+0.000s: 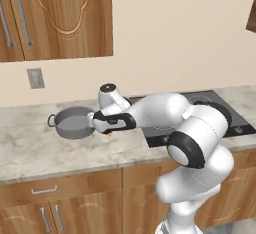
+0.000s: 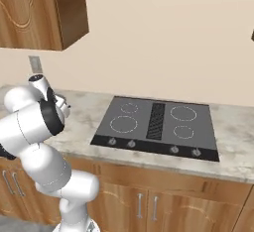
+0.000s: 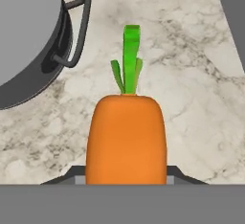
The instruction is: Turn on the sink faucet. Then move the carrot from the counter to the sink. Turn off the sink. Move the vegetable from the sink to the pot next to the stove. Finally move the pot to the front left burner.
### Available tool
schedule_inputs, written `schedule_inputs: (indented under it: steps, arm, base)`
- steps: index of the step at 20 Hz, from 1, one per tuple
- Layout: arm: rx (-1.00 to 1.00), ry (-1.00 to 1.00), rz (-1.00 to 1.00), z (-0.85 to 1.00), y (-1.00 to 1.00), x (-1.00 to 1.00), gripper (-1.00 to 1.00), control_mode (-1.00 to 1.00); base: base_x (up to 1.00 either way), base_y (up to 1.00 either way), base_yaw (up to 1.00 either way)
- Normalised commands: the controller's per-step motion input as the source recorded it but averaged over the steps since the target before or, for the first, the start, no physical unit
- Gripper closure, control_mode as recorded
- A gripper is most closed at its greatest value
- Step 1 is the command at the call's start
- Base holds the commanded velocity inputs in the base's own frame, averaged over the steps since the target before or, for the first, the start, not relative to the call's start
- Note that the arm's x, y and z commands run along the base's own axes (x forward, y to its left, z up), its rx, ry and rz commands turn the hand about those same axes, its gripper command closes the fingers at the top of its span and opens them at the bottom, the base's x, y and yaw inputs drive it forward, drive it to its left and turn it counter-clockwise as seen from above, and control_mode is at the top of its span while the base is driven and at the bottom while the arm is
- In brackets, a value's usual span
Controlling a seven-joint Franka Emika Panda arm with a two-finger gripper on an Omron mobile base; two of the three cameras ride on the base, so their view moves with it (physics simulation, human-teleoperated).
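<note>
Orange and blunt at the shoulder, the carrot (image 3: 126,139) sits between the fingers of the hand (image 3: 126,180) in the hand view, its green top (image 3: 129,60) pointing away from the camera; the hand is closed on it at a narrow-to-middling width, with the finger tips just visible at either side of its lower end. Beneath the carrot lies the marbled beige-grey tabletop (image 3: 191,98). A grey metal pot (image 3: 24,41) stands to the upper left of that view, one dark loop handle (image 3: 79,31) turned toward the carrot; the carrot is near the pot, apart from its rim. From the left base view, the hand (image 1: 102,124) hangs just beside the right side of the pot (image 1: 72,123), with a small orange tip (image 1: 109,133) showing under it, between the pot and the dark stove (image 1: 220,109). The pot rests on the tabletop (image 1: 45,153) left of the stove. In the right base view the stove (image 2: 156,124) shows four ringed burners and a row of knobs along its front edge, with the white arm (image 2: 32,122) at the left and the tabletop (image 2: 233,142) running beyond on the right.
</note>
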Motion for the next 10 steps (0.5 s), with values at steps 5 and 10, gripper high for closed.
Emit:
schedule_inputs:
  steps: [5, 10]
  arm:
    - [0.0, 0.0, 0.0, 0.0, 0.0, 0.0, 1.0, 1.0]
    - [0.0, 0.0, 0.0, 0.0, 0.0, 0.0, 1.0, 1.0]
  base:
    - [0.42, 0.44, -0.29]
    - [0.3, 0.44, -0.27]
